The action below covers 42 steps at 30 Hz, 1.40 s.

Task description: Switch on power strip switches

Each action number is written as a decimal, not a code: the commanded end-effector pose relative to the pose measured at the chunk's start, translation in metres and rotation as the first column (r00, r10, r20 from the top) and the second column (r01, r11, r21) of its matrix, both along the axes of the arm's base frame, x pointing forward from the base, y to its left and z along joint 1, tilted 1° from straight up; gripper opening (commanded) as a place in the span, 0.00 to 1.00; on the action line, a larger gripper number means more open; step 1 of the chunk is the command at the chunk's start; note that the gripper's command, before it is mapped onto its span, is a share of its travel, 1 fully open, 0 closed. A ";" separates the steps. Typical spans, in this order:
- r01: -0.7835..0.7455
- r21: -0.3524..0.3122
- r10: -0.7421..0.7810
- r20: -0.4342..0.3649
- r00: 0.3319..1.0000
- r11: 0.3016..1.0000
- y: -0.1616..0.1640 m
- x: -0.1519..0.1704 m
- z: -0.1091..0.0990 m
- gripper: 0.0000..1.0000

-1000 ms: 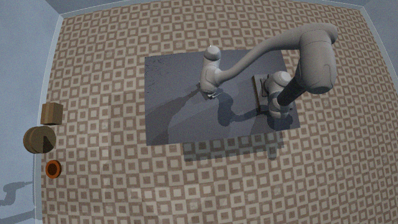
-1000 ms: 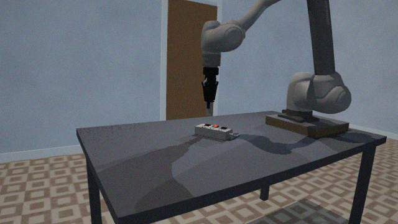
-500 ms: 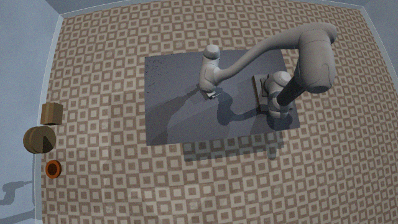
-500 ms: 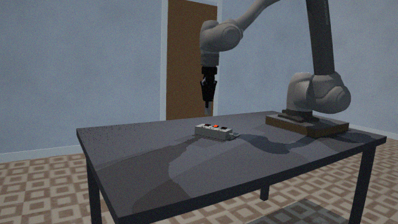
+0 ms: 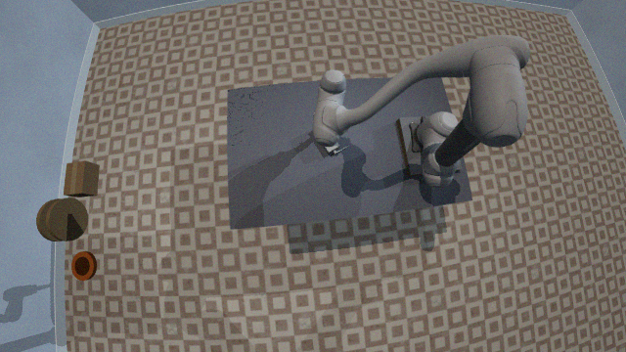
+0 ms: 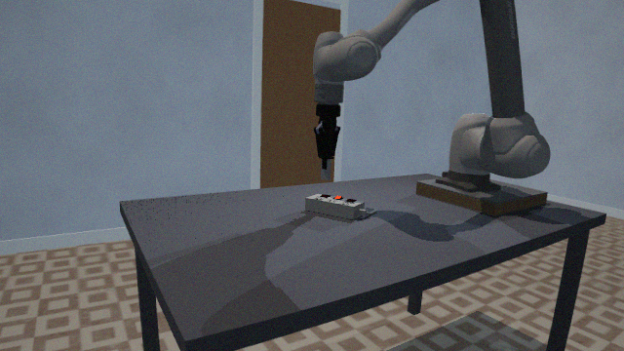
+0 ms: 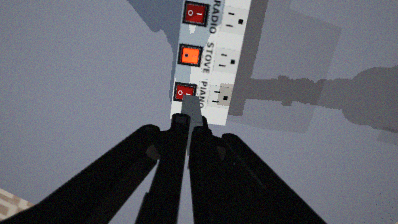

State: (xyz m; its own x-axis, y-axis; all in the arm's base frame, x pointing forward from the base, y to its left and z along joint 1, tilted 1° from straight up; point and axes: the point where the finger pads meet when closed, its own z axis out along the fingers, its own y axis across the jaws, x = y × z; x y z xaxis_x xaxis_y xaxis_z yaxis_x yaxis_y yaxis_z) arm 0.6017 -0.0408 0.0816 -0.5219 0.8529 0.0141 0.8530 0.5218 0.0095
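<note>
The white power strip [image 7: 209, 60] lies flat on the dark table, also in the side view [image 6: 335, 205] and partly under the wrist in the top view [image 5: 336, 148]. It has three red rocker switches. The STOVE switch [image 7: 190, 55] glows bright orange. The PIANO switch [image 7: 184, 92] and the RADIO switch [image 7: 195, 13] are dark red. My gripper [image 7: 189, 108] is shut and empty. Its tips hang above the strip's PIANO end, well clear of it in the side view [image 6: 326, 173].
The arm's base sits on a wooden plate [image 6: 480, 195] at the table's right end. On the floor by the left wall are a box [image 5: 81, 178], a wooden drum [image 5: 62, 219] and an orange ring [image 5: 83, 265].
</note>
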 end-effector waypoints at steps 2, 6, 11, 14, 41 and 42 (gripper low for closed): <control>0.000 0.000 0.000 0.000 1.000 1.000 0.000 0.000 0.000 0.00; 0.000 0.000 0.000 0.000 1.000 1.000 0.000 0.000 0.000 0.00; 0.000 0.000 0.000 0.000 1.000 1.000 0.000 0.000 -0.001 0.00; 0.000 0.000 0.000 0.000 1.000 1.000 0.000 0.000 -0.002 0.00; 0.000 0.000 0.000 0.000 1.000 1.000 0.001 0.001 -0.028 0.00; 0.000 0.000 0.000 0.000 1.000 1.000 0.001 0.001 -0.029 0.00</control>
State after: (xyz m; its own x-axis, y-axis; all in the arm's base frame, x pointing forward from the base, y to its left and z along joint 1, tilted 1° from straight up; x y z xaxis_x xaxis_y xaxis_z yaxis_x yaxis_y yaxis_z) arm 0.6028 -0.0398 0.0563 -0.5220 0.8528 0.0143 0.8529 0.5220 0.0095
